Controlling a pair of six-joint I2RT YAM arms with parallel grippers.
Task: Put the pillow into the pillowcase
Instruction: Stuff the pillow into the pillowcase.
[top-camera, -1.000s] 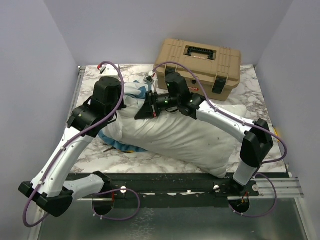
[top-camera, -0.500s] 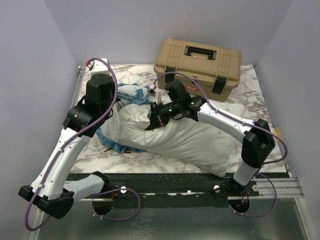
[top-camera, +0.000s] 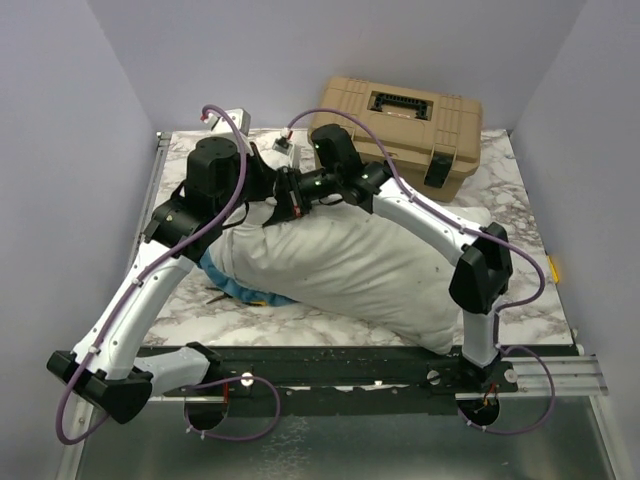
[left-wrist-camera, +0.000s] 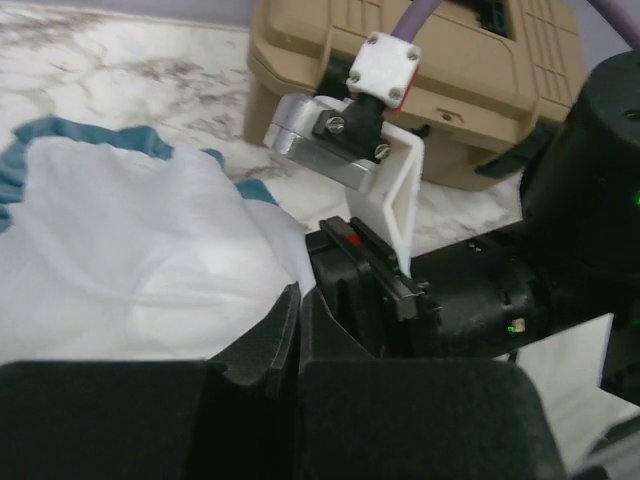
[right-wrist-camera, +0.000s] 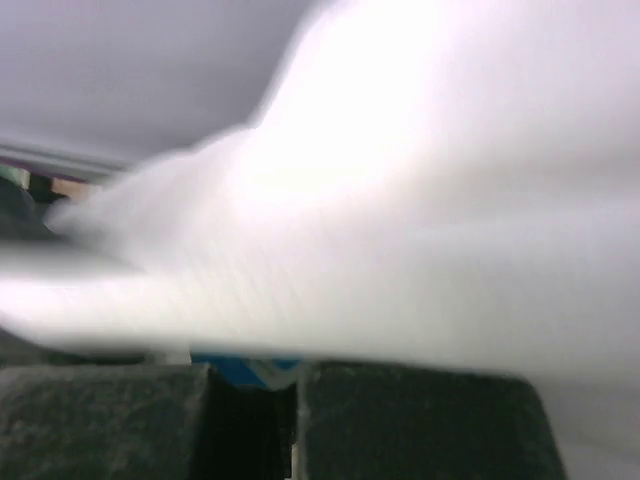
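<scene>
Although the pillow (top-camera: 370, 270) lies across the middle of the top view, from centre left to lower right, almost all of it is bare. I judge that only its left end meets the pillowcase (left-wrist-camera: 120, 230), whose blue frill (top-camera: 232, 284) shows under it at lower left. My right gripper (right-wrist-camera: 292, 400) is closed, it seems on white cloth. My left gripper (left-wrist-camera: 298, 330) has its fingers together at the case's white side; whether they pinch it, I cannot tell. Nearly all the pulling-over is left.

The pillow (top-camera: 370, 270) sprawls over most of the bench (top-camera: 510, 180), a tan toolbox (top-camera: 400, 125) walling the far edge; the left hand (top-camera: 258, 185) and right hand (top-camera: 283, 197) crowd together at the pillow's far-left end, leaving bare marble at right.
</scene>
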